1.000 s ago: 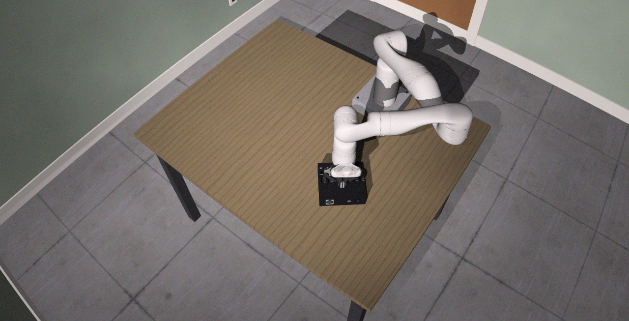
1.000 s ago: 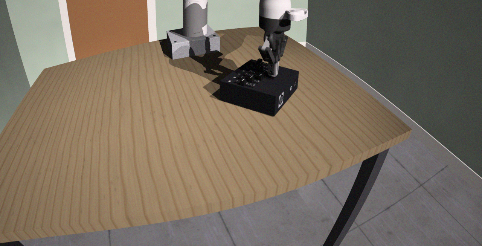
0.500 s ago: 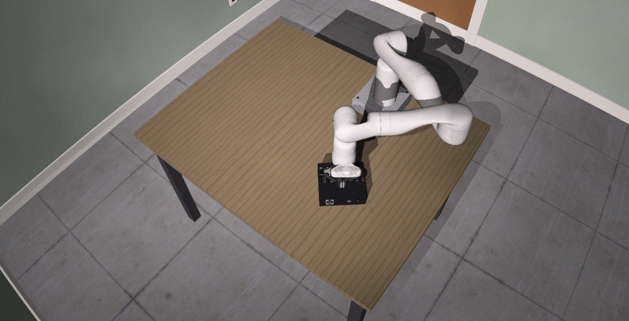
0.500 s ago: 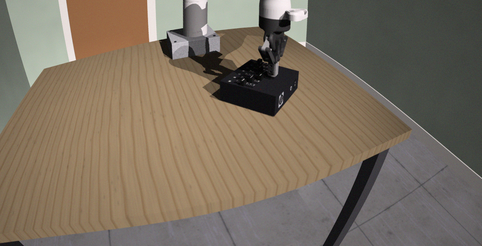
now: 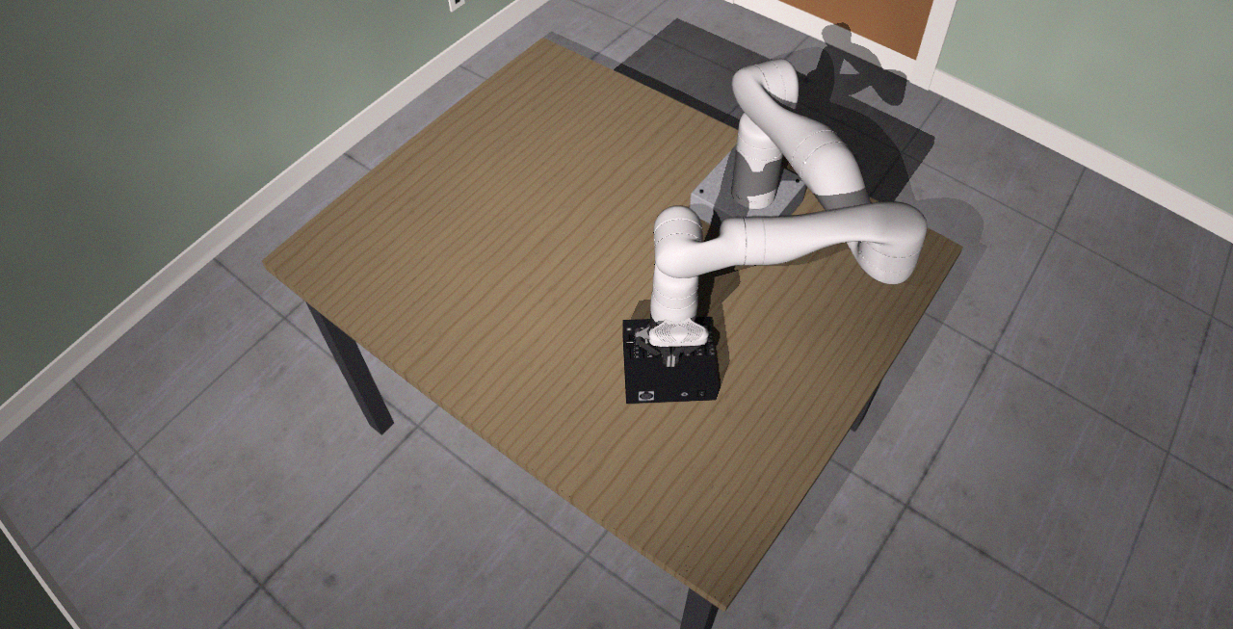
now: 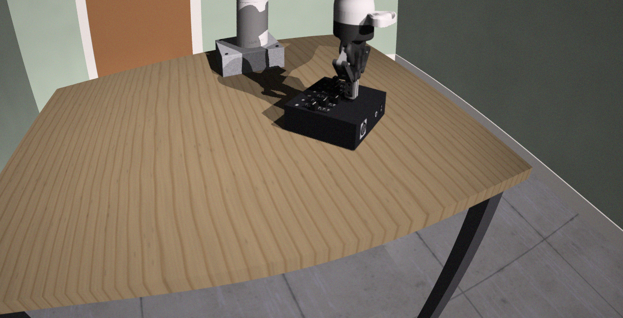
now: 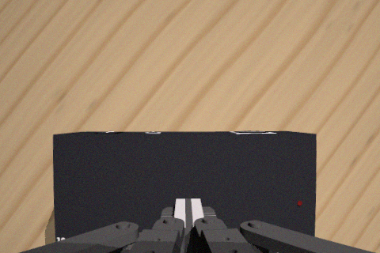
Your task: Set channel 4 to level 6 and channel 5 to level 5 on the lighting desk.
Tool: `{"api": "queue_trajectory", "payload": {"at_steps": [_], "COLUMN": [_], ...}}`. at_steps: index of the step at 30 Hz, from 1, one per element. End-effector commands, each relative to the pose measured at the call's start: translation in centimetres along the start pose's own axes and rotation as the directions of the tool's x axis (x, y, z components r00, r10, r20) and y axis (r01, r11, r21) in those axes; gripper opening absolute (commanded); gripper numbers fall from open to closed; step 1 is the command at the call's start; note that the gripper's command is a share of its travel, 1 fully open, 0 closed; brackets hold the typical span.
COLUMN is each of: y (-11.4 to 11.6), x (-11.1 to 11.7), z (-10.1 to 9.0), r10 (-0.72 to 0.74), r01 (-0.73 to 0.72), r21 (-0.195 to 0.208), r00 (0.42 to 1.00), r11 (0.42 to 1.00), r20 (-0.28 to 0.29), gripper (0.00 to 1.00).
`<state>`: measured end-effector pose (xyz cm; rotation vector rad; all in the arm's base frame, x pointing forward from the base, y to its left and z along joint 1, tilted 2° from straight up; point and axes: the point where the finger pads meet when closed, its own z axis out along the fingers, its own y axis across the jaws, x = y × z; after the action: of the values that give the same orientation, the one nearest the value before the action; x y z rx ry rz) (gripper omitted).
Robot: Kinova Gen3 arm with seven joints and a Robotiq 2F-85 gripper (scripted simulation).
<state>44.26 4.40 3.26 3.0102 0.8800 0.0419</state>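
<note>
Hand (image 6: pixel 352 91) closed over desk (image 6: pixel 344 126), well in from table (image 6: pixel 435 111) edge.

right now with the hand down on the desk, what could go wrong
1. The shut hand holds nothing and pokes down among the faders. They sit close together, so a sideways slip could nudge a neighbour off its level.
2. No view shows the cap lines or scale marks clearly, and the arm hides the fader bank from above, so overshoot would be hard to spot.
3. The desk just rests on the table; a hard push might slide it.
</note>
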Motion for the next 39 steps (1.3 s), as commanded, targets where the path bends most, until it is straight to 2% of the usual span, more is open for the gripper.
{"api": "queue_trajectory", "payload": {"at_steps": [1,39], "y": [0.2,0.2], "x": [-0.2,-2.0], "z": [0.1,0.1], "r10": [0.000,0.000], "r01": [0.000,0.000], "r21": [-0.002,-0.002], "r00": [1.000,1.000], "r11": [1.000,1.000], "r20": [-0.002,-0.002], "gripper": [0.00,0.00]}}
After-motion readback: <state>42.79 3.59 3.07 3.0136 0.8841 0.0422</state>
